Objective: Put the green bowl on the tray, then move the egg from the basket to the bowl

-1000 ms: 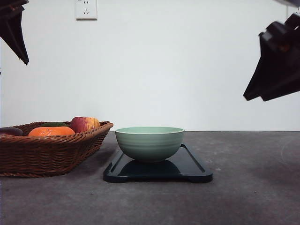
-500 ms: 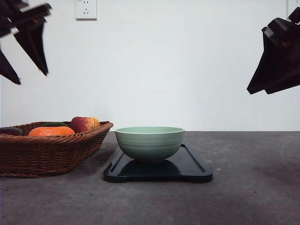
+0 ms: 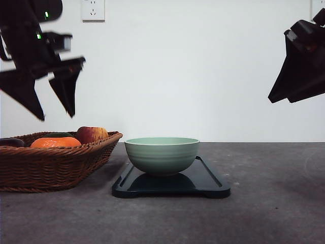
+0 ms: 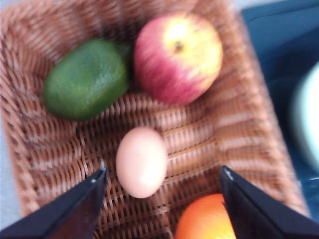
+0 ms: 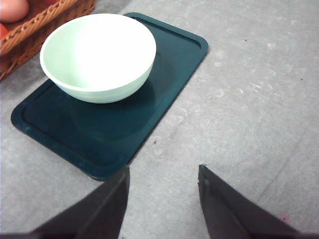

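Grey tabletop (image 3: pixel 264 203); green bowl (image 3: pixel 162 155) on tray (image 3: pixel 208 183); egg (image 4: pixel 142 162) in basket (image 4: pixel 239 129).

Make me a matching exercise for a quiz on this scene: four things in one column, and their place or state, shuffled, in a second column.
Things:
1. green bowl
2. egg
3. left gripper
4. tray

Places or states:
A. open, above the basket
B. flat on the grey table, beside the basket
C. standing on the tray, empty inside
D. lying in the basket near the apple

Pairs: 1-C, 2-D, 3-A, 4-B
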